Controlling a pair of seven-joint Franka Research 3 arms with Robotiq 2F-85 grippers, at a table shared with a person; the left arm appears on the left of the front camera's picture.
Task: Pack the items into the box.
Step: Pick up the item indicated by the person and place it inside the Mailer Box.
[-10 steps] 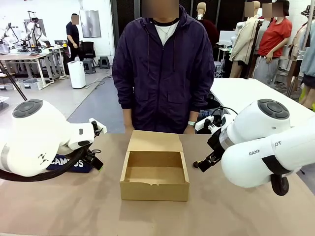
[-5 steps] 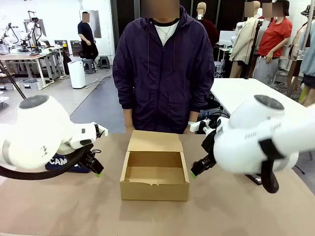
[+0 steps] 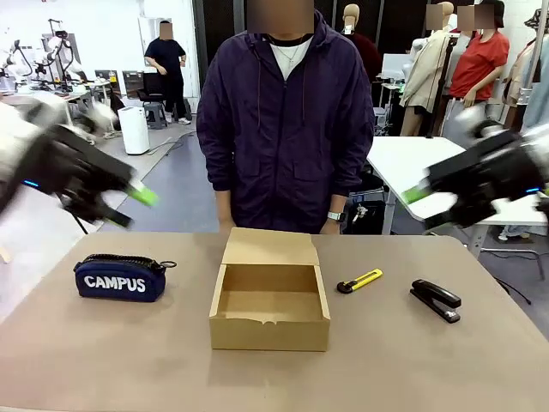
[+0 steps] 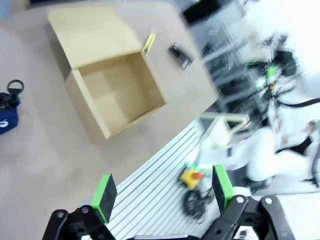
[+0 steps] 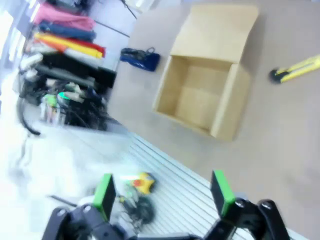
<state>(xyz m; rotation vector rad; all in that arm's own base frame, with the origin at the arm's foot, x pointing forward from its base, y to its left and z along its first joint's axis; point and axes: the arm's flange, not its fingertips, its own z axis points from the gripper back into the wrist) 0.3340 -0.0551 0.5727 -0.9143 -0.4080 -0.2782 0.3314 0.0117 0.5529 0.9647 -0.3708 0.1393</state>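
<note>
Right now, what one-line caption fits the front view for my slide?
Empty open box between CAMPUS pouch and utility knife with stapler; left gripper and right gripper high, open.

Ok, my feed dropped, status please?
Left gripper open, empty; right gripper same, both high. Box open, empty. Pouch, knife, stapler on table. Person stands behind box.

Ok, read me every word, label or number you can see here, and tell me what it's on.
"CAMPUS": white letters on the side of the navy zip pouch.
No readable print shows on the box, the utility knife or the stapler.
</note>
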